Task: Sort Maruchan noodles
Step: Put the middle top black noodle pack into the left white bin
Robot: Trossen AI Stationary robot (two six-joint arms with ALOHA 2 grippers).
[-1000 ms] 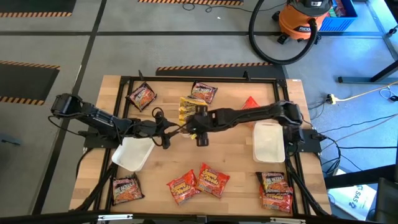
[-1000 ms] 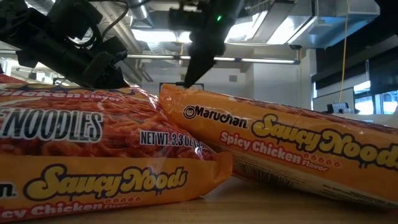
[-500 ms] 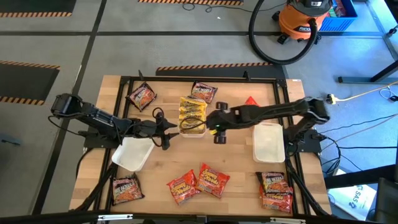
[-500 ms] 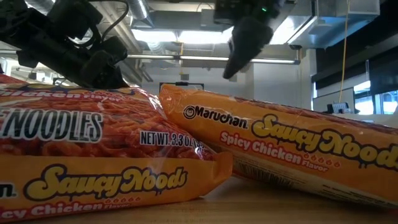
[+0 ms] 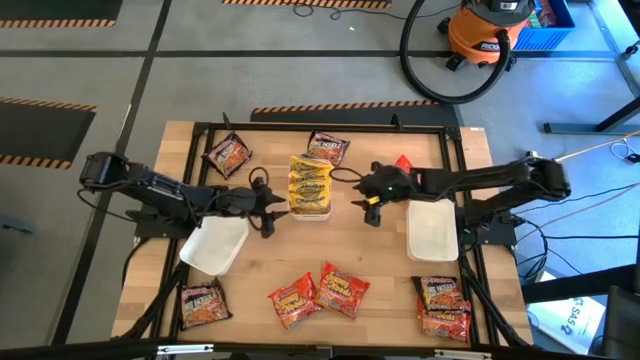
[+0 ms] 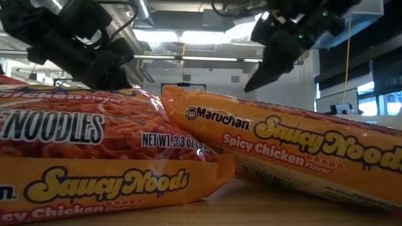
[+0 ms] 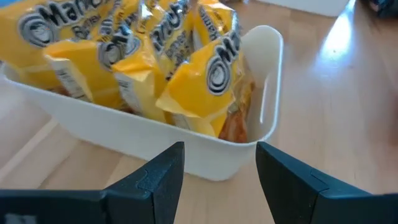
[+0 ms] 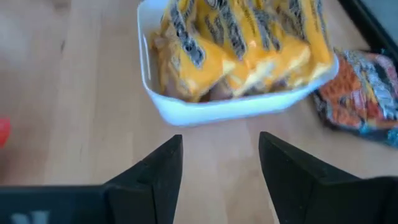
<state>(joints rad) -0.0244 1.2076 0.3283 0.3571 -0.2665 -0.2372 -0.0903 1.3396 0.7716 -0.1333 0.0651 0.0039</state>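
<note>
My right end effector [image 5: 373, 207] hangs apart and empty beside the tray [image 8: 205, 112] of yellow Maruchan noodles [image 5: 309, 183]. Left end effector [image 5: 268, 208] apart: nudging that tray could spill them.

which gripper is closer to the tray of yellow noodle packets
Left. The left gripper sits right beside the tray of yellow packets, fingers open toward its wall. The right gripper hangs on the tray's other side, open, with bare table between.

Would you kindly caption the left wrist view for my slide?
Open left hand facing a white plastic tray packed with yellow crinkly ramen packets.
</note>
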